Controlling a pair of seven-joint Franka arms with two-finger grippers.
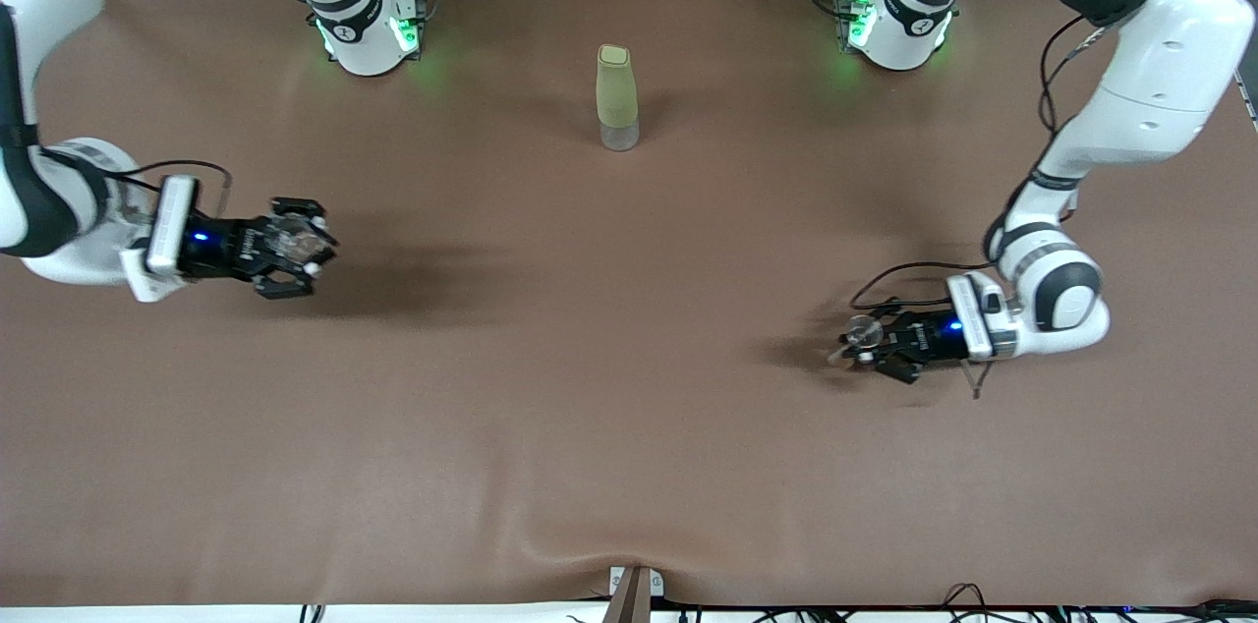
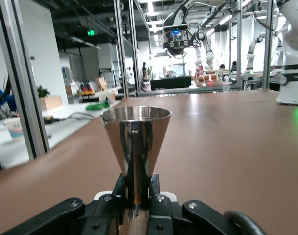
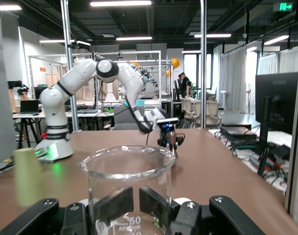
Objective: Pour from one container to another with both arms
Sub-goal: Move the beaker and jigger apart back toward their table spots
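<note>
Left gripper, toward the left arm's end of the table: clamped on a steel jigger, upright. Right gripper, toward the right arm's end: clamped on a glass beaker, upright. Green bottle, farthest from the front camera, untouched; both containers gripped but well apart, pouring already done.

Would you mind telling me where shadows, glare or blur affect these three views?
Front view: soft dark shadows fall on the brown table beside both grippers, and green lights glow at the arm bases. Left wrist view: the steel jigger mirrors its surroundings, and bright windows wash out the background. Right wrist view: the glass beaker shows rim highlights; the green bottle looks soft.
</note>
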